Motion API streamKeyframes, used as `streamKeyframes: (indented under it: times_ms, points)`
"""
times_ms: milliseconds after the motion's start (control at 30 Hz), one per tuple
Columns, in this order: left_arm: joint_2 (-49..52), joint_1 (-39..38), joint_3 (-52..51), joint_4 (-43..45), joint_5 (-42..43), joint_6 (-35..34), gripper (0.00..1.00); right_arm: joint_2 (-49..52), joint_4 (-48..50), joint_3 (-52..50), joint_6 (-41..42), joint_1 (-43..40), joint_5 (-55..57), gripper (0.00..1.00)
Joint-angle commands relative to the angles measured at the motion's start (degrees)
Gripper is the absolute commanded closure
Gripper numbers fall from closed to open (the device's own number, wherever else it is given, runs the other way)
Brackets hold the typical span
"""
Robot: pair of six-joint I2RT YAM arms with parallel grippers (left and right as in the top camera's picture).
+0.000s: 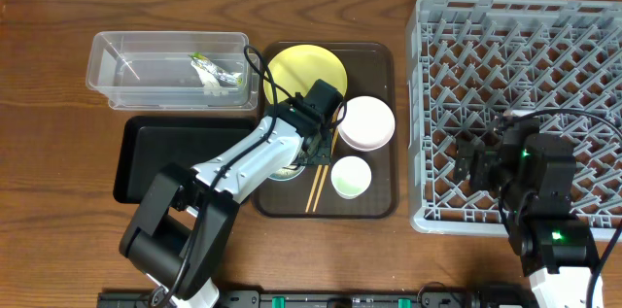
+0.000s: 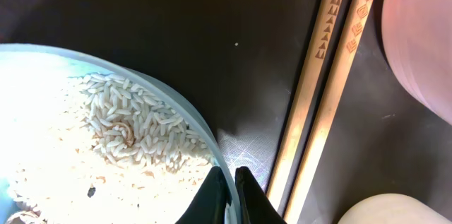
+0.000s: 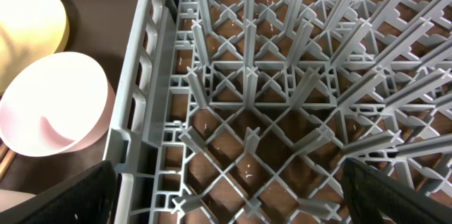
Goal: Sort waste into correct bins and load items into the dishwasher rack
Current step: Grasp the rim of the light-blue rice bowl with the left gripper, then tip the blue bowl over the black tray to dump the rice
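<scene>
The light blue bowl point(image 2: 63, 153) holds whitish rice scraps point(image 2: 134, 128) and sits on the brown serving tray, mostly hidden under my left arm in the overhead view point(image 1: 284, 170). My left gripper point(image 2: 232, 189) point(image 1: 309, 153) is shut on the bowl's right rim. The wooden chopsticks point(image 2: 325, 90) point(image 1: 318, 189) lie just right of it. The yellow plate point(image 1: 296, 67), white bowl point(image 1: 365, 121) and small white cup point(image 1: 351, 177) are also on that tray. The yellow-green wrapper point(image 1: 216, 73) lies in the clear tub point(image 1: 117, 51). My right gripper point(image 3: 233, 196) point(image 1: 476, 162) is open and empty above the grey rack point(image 1: 525, 36).
The black tray point(image 1: 146, 157) lies left of the brown serving tray point(image 1: 384, 85), below the clear tub. The rack's left wall point(image 3: 141, 97) stands close beside the white bowl point(image 3: 56, 104) and the yellow plate point(image 3: 32, 19).
</scene>
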Motion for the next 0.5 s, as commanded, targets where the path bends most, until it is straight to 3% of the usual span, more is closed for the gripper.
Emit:
streamKeyframes:
  times_ms: [0,300,467]
  points:
    - [-0.46,-0.17,-0.33,-1.36,1.05,-0.09,0.94,0.07,-0.04,1.11,0.76,1.01,-0.46,0.01]
    - [-14.25,0.57,0.61,-5.29,1.73,3.23,0.94,0.07,-0.02,1.11,0.76,1.01,-0.46,0.01]
    - [-20.94,5.79,0.61,-7.23,5.31,7.5,0.94,0.07,-0.04,1.11,0.76,1.01,-0.46,0.01]
